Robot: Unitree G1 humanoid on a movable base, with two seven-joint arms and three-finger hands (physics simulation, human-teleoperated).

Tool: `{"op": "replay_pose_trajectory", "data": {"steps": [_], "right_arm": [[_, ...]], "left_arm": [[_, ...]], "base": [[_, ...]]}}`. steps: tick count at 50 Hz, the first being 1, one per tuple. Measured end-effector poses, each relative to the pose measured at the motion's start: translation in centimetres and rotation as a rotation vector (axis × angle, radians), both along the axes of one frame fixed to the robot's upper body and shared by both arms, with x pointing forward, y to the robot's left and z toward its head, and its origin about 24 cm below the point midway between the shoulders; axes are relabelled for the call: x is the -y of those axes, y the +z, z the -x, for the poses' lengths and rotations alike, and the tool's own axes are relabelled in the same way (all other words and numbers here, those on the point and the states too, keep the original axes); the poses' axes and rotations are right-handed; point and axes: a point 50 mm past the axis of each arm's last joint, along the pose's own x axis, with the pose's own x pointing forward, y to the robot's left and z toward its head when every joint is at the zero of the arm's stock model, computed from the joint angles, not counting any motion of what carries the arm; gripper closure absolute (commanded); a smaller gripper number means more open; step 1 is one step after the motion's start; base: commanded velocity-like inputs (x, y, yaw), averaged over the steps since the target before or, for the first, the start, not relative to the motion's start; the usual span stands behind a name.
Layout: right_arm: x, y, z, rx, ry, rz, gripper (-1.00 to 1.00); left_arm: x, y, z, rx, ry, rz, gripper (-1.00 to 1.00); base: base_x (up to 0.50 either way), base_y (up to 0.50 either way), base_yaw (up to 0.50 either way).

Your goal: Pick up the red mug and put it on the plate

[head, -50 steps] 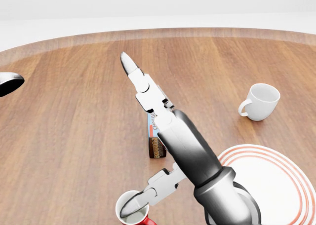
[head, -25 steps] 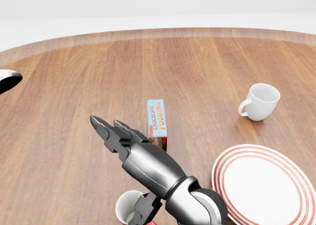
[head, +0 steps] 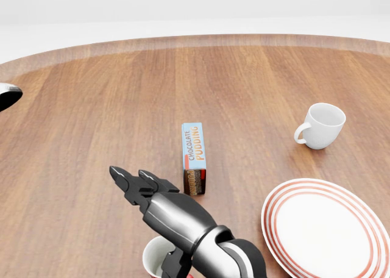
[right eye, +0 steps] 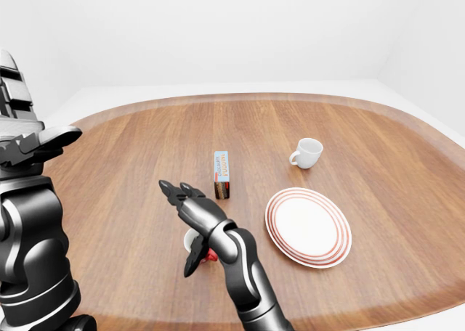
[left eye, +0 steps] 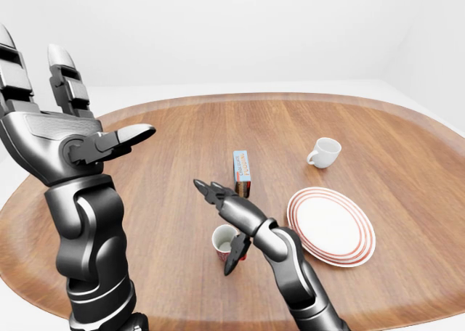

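A white room holds the wooden counter point(left eye: 167, 222). The right hand point(left eye: 231, 226) has dropped over the red mug point(left eye: 227, 242), fingers spread, not gripping yet. The plate point(left eye: 331, 224) waits nearby; the left hand point(left eye: 65, 131) is raised, spread.
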Motion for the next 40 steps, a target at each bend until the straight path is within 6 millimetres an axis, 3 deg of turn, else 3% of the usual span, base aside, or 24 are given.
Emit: {"op": "replay_pose_trajectory", "data": {"steps": [40], "right_arm": [[-0.4,-4.6,-1.4,-0.13,-0.052,0.146,-1.0]], "left_arm": [[0.0,0.2,0.2,0.012,0.001,0.004,-0.95]], "base": [[0.0,0.0,0.0]]}}
